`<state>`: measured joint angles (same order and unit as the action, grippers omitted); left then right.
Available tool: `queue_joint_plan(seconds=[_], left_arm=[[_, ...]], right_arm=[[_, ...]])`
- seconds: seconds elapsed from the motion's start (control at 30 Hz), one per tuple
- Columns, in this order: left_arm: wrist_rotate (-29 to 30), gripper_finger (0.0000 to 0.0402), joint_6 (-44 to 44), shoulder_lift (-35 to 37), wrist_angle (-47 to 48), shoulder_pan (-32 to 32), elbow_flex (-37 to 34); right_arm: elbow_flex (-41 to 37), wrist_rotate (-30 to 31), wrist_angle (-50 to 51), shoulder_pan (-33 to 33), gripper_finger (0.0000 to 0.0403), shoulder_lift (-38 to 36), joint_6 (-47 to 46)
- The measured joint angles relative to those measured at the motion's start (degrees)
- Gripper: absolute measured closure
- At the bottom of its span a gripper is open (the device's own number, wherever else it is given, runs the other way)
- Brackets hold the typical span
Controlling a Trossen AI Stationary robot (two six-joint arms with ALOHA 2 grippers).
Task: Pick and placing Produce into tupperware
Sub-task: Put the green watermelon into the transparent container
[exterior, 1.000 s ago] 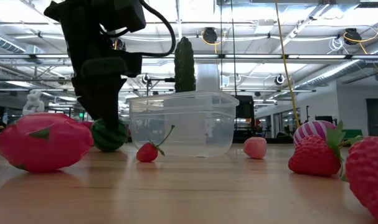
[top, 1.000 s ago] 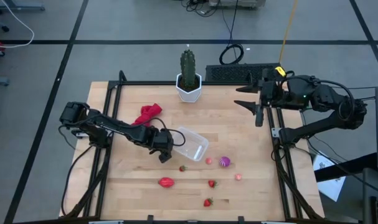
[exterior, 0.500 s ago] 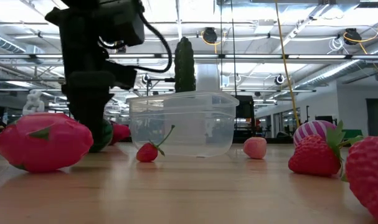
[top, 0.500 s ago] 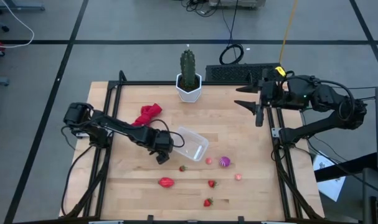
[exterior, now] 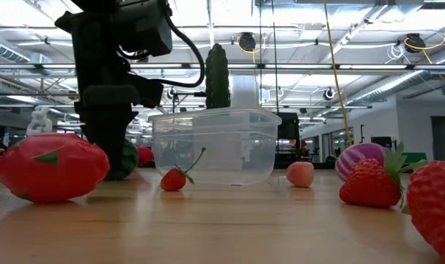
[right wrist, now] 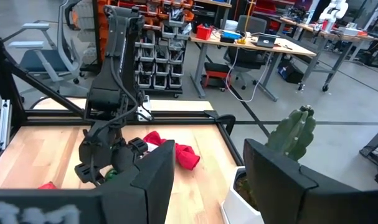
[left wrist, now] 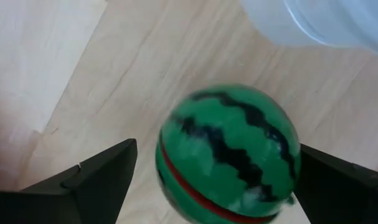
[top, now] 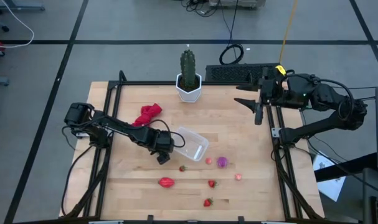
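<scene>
My left gripper (top: 162,153) is low over the table beside the tupperware's left end, open. Its fingers (left wrist: 101,177) stand on either side of the green striped ball (left wrist: 229,149), which rests on the wood; I see no touch. The clear tupperware (top: 190,143) sits upright and holds nothing. A red oval (top: 167,182), a purple ball (top: 222,162), small strawberries (top: 212,183), (top: 208,202) and pink bits (top: 208,160), (top: 238,177) lie on the near half. My right gripper (top: 257,111) hangs open over the table's far right.
A cactus in a white pot (top: 188,78) stands at the far edge. A red cloth (top: 148,114) lies behind the left arm. A tiny red fruit with a stalk (exterior: 174,178) lies just in front of the tupperware (exterior: 215,147). Bare wood spreads right of the tub.
My left gripper has sunk down around the green striped ball and shifted slightly toward the table's left, so in the low view it now hides most of the ball. The purple ball has rolled a little to the left.
</scene>
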<state>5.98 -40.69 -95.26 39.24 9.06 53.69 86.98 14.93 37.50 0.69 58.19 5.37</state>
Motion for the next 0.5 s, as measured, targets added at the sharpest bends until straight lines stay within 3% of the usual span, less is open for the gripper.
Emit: queue_joint_plan(seconds=[0.33, 0.5], left_arm=[[0.02, 0.0013, -0.08, 0.0, -0.03, -0.04, 0.0], [0.04, 0.0062, 0.16, 0.02, -1.86, -0.04, 0.0]], right_arm=[[0.0, 0.01, 0.0, -0.02, 0.022, 0.0, 0.02], [0.0, 0.01, 0.0, -0.02, 0.022, 0.0, 0.02]])
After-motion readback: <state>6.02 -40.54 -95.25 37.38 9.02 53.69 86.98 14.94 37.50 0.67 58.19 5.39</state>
